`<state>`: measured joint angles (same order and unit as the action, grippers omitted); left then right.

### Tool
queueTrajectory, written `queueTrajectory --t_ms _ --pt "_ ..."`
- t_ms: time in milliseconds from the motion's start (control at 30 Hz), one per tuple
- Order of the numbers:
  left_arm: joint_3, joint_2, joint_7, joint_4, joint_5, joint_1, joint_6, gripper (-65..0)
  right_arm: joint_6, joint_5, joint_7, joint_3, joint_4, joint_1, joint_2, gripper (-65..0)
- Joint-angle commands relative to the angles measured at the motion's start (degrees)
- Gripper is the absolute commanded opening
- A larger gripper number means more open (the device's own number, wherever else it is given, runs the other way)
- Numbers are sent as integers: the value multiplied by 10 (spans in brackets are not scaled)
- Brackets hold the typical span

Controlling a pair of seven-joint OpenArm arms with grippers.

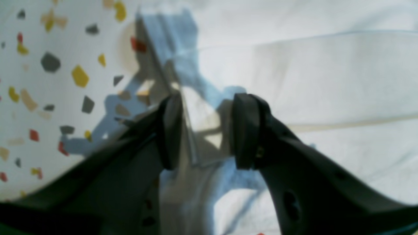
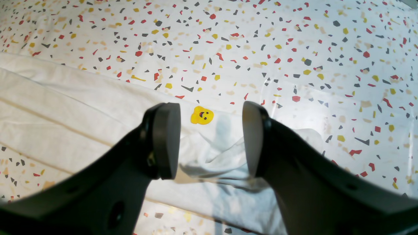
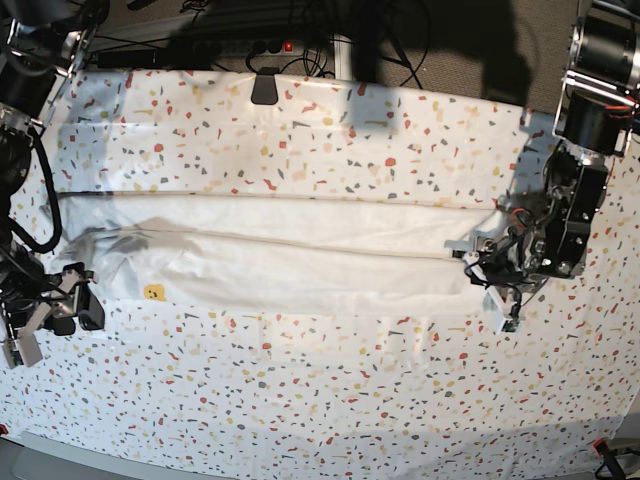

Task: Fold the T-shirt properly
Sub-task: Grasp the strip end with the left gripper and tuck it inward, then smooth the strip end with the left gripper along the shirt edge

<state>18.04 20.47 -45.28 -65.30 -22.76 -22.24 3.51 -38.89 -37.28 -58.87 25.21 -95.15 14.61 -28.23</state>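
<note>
The T-shirt (image 3: 290, 260) lies as a long white band across the speckled table cover (image 3: 320, 400), with a small yellow smiley print showing. My left gripper (image 3: 478, 265) is at its right end. In the left wrist view its jaws (image 1: 209, 133) stand apart over the shirt (image 1: 310, 81), with a thin raised fabric edge close to the left pad (image 1: 169, 130). My right gripper (image 3: 75, 305) is at the shirt's left end. It is open (image 2: 210, 145), with a bunched corner of the shirt (image 2: 215, 156) lying between and below its fingers.
The yellow smiley print (image 2: 202, 115) sits on the shirt near its left end (image 3: 153, 292). A black clip (image 3: 265, 88) holds the cover at the table's back edge, with cables behind it. The cover (image 2: 261, 49) spreads wide in front of and behind the shirt.
</note>
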Motion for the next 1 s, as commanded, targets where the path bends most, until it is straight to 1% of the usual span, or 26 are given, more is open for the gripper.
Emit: queueTrajectory --t_ms 0,33,67,133,167,367,500,567,833,967 --pt "-4 7 5 -2 0 -16 0 -411 -2 -9 12 4 -10 12 -11 -346" --pt "-4 7 5 1 1 -16 0 -444 -2 -9 12 4 -10 12 -11 -346" --pt "-4 7 5 1 2 -16 0 -496 -2 -9 12 4 -10 12 -11 -346" --pt "-4 6 5 0 2 -17 0 -630 -2 -9 12 4 -10 12 -11 -346" --pt "-4 6 5 -1 2 -18 0 -650 -2 -9 12 4 -10 12 -11 -346" --pt "-4 7 3 -31 3 -19 0 -650 -2 -9 12 4 -10 12 -11 -346" --pt "-4 7 3 -63 37 -19 0 -650 -2 -9 12 4 -10 12 -11 -346" --pt "-4 7 1 -82 43 -17 -1 -650 -2 -9 11 4 -10 12 -11 -346" --pt "-4 7 -57 -145 43 -14 0 -650 -2 -8 9 4 -10 12 -11 -346" --pt "-4 15 -59 -145 50 -5 0 -650 -2 -7 6 4 -10 12 -11 -346"
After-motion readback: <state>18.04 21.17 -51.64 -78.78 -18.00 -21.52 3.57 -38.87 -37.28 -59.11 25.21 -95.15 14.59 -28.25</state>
